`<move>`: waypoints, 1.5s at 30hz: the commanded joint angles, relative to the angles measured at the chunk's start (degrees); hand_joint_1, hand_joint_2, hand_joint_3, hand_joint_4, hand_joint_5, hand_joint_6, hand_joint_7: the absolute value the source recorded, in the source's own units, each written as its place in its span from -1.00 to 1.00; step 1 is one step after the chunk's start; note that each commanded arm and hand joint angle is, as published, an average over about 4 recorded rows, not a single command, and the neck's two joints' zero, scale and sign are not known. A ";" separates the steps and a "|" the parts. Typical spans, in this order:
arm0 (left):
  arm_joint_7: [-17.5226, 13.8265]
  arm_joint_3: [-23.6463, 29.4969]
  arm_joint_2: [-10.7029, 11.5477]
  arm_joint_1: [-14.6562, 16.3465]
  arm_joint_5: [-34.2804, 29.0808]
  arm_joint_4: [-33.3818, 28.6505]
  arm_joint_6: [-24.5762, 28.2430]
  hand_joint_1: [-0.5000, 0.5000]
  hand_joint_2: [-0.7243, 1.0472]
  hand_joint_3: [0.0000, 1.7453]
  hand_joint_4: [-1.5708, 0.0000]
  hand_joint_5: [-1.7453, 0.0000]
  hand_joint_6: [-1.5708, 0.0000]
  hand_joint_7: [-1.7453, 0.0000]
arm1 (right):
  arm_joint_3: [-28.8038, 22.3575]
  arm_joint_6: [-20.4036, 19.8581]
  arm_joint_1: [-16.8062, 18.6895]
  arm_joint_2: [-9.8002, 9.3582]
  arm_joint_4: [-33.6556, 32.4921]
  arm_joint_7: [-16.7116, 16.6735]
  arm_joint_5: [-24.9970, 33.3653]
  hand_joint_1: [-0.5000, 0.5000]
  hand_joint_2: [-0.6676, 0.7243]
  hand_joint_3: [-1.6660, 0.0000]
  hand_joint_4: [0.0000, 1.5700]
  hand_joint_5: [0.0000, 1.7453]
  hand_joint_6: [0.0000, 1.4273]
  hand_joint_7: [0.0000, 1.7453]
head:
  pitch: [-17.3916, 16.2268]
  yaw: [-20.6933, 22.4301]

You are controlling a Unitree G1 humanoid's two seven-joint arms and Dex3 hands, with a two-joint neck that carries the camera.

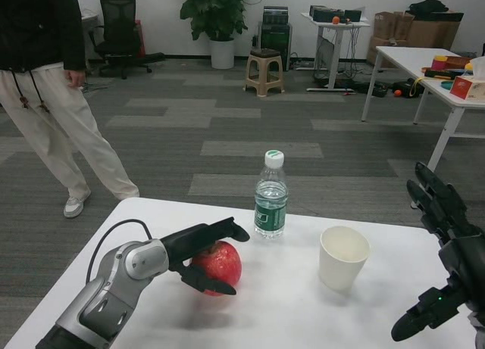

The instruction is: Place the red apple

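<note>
The red apple [220, 263] is held just above the white table [288, 319], left of centre. My left hand [203, 250] wraps around it, fingers over the top and thumb under its front side, gripping it. My right hand [443, 243] hovers at the table's right edge with fingers spread and nothing in it.
A clear water bottle [270, 195] with a green label stands just behind and right of the apple. A white paper cup [342, 257] stands to the right of it. A person [45, 76] stands on the floor beyond the table's far left corner.
</note>
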 commanded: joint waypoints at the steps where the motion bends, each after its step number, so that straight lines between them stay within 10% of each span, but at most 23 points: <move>1: -2.76 -0.10 0.32 2.90 -0.05 2.18 1.81 -1.00 0.70 -1.00 1.00 -0.41 1.00 0.40 | 0.34 -0.59 -1.04 0.29 0.61 0.08 0.59 -0.75 0.45 1.00 -1.00 -1.00 -1.00 -0.84 | 0.00 -0.01; 7: -2.87 1.44 0.32 3.36 -1.15 2.01 1.81 -1.00 -0.60 -1.00 1.00 0.06 1.00 0.50 | 0.34 -0.59 -1.04 0.36 0.61 0.08 0.59 -0.75 0.50 1.00 -1.00 -1.00 -1.00 -0.84 | 0.12 0.10; 10: -2.63 2.27 0.32 3.49 -1.78 1.81 1.67 -1.00 -0.82 -1.00 1.00 0.18 1.00 0.52 | 0.34 -0.59 -1.04 0.36 0.61 0.08 0.59 -0.75 0.45 1.00 -1.00 -1.00 -1.00 -0.84 | 0.01 0.08; 17: -0.56 4.54 0.32 3.65 -4.99 0.93 0.03 -1.00 -0.95 -0.90 1.00 0.53 1.00 0.60 | 0.34 -0.59 -1.04 0.36 0.61 0.08 0.59 -0.75 0.45 1.00 -1.00 -1.00 -1.00 -0.84 | -0.13 0.20; 37: 8.49 13.57 0.98 4.06 -24.20 -3.95 -4.61 -1.00 -0.90 -0.98 0.98 0.59 1.00 0.60 | 0.34 -0.59 -1.04 0.27 0.52 0.08 0.59 -0.75 0.45 1.00 -1.00 -1.00 -1.00 -0.84 | -0.11 0.79; 45: 14.07 14.93 1.50 3.93 -50.56 -2.24 -11.33 -1.00 -0.87 -0.93 1.00 0.65 1.00 0.60 | 0.34 -0.59 -1.08 0.27 0.48 0.08 0.59 -0.75 0.45 1.00 -1.00 -1.00 -1.00 -0.84 | 0.30 0.44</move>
